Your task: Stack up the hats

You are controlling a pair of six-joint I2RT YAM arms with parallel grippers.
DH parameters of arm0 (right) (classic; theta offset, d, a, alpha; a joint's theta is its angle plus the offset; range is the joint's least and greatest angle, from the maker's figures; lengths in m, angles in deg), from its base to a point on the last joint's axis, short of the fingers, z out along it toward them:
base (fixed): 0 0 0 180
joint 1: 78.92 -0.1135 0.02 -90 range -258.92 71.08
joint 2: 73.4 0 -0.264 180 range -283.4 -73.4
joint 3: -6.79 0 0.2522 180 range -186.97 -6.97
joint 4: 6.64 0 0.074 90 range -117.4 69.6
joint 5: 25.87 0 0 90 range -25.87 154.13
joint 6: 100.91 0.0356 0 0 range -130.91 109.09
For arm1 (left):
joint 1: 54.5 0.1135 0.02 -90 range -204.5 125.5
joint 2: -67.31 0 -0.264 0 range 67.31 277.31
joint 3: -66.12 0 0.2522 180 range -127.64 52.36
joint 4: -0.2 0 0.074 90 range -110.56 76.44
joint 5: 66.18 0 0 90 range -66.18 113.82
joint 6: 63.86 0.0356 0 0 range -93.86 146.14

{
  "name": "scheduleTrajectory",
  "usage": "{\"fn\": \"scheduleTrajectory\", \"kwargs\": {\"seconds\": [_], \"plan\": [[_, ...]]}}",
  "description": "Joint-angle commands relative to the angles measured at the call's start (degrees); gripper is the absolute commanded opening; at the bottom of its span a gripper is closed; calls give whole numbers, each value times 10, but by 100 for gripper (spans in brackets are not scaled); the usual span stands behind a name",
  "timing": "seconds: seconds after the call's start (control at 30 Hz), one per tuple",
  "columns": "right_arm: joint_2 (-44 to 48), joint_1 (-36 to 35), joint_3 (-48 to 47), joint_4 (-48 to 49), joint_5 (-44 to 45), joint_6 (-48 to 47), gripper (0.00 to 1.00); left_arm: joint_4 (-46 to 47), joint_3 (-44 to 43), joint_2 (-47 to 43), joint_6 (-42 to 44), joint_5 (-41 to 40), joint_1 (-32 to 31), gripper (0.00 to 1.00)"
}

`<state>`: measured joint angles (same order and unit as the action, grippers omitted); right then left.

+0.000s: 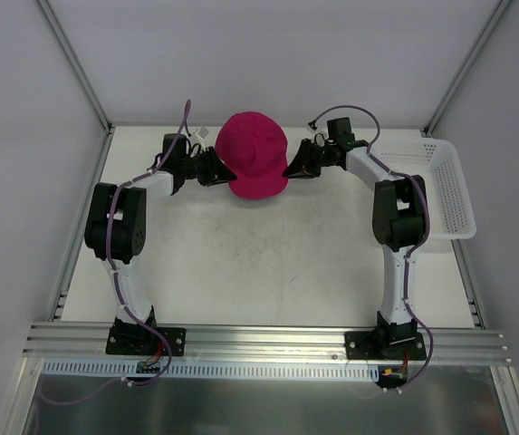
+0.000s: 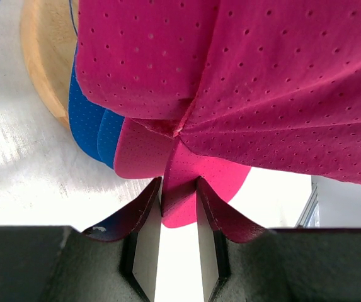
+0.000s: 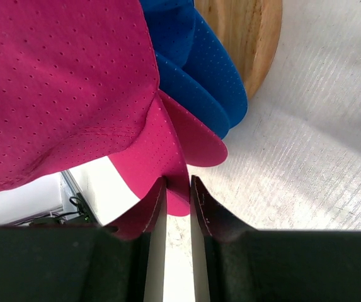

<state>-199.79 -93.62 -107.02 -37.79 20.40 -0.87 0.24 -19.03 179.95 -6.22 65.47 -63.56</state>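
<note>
A magenta pink hat (image 1: 255,152) is held at the back middle of the table between both grippers. My left gripper (image 1: 225,172) is shut on its left edge; the left wrist view shows pink fabric (image 2: 180,189) pinched between the fingers. My right gripper (image 1: 289,169) is shut on its right edge, with pink fabric (image 3: 177,182) between its fingers. Under the pink hat lies a royal blue hat (image 2: 87,119), which also shows in the right wrist view (image 3: 199,69). A further pink flap (image 3: 200,143) shows below the blue; I cannot tell which hat it belongs to.
An orange-brown wooden round object (image 2: 45,56) lies under the hats and also shows in the right wrist view (image 3: 249,34). A white mesh tray (image 1: 449,190) stands at the table's right edge. Metal frame posts and grey walls enclose the table.
</note>
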Motion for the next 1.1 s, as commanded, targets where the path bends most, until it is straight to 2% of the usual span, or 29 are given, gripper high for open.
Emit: {"fn": "scheduleTrajectory", "kwargs": {"seconds": [0.0,0.07,0.13,0.2,0.23,0.27,0.33,0.4,0.43,0.63,0.67,0.7,0.73,0.9,1.07], "plan": [[11,-10,-9,-15,27,-13,1,-1,6,-7,19,-7,-13,6],[21,-11,-1,-14,28,-15,0,-4,7,-14,31,-7,-13,8],[35,-12,10,-14,28,-20,2,-12,10,-25,38,-10,-13,20],[47,-13,20,-15,28,-23,24,-16,15,-41,48,-12,-12,32],[59,-13,25,-16,29,-27,35,-18,19,-47,49,-13,-12,42],[67,-12,35,-22,32,-33,46,-21,26,-53,52,-14,-11,47],[93,-9,48,-30,39,-41,56,-29,41,-78,60,-15,-10,59],[111,-2,63,-36,43,-50,66,-37,51,-103,71,-19,-7,65],[119,1,69,-40,46,-53,67,-40,64,-114,74,-22,-6,70],[203,27,109,-57,57,-79,90,-76,109,-188,102,-33,16,84],[214,34,115,-63,59,-85,98,-80,121,-200,107,-34,20,87],[238,37,119,-66,63,-91,99,-96,125,-224,122,-39,26,98],[250,40,122,-77,67,-115,100,-107,128,-236,132,-44,28,99],[323,58,147,-106,113,-182,100,-204,115,-311,209,-87,38,99],[404,94,200,-108,136,-201,99,-300,97,-356,233,-111,49,99]]}}
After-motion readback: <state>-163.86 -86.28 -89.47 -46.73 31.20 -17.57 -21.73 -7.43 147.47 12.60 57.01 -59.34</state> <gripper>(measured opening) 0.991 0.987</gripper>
